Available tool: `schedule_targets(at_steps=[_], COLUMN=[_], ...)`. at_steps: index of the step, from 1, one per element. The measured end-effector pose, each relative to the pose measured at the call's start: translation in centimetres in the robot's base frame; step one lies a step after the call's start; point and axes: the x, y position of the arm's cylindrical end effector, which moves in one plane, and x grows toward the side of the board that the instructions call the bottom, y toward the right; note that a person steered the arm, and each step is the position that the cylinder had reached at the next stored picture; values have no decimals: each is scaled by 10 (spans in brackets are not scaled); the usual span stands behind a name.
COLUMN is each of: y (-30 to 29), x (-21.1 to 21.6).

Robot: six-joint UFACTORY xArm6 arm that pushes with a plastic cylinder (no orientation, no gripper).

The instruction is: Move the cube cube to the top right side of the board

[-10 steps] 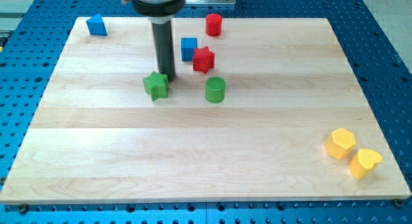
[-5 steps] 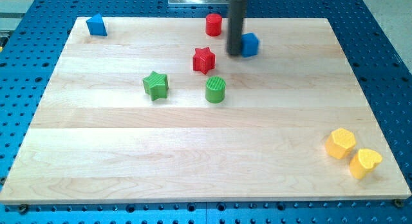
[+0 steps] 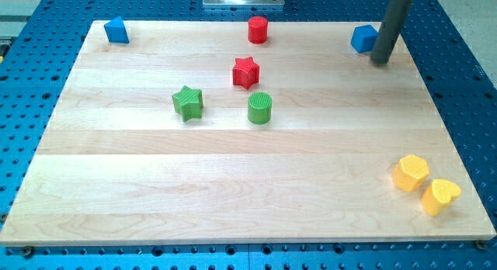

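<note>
The blue cube already sits near the board's top right corner. The tip rests just right of it, and no fingers exist on this rod. Little seems left.

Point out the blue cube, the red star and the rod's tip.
blue cube (image 3: 362,39): camera view, on its visible left face, beside the rod.
red star (image 3: 245,71): camera view, on the middle of its top.
my tip (image 3: 380,62): camera view, at the rod's very lower end, just right of the blue cube.

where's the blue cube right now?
The blue cube sits near the board's top right corner in the camera view, just left of my tip, far right of the red cylinder.
</note>
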Motion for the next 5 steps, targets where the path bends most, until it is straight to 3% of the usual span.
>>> schedule_targets(at_steps=[1, 5], y=[0, -45], x=[-34, -8])
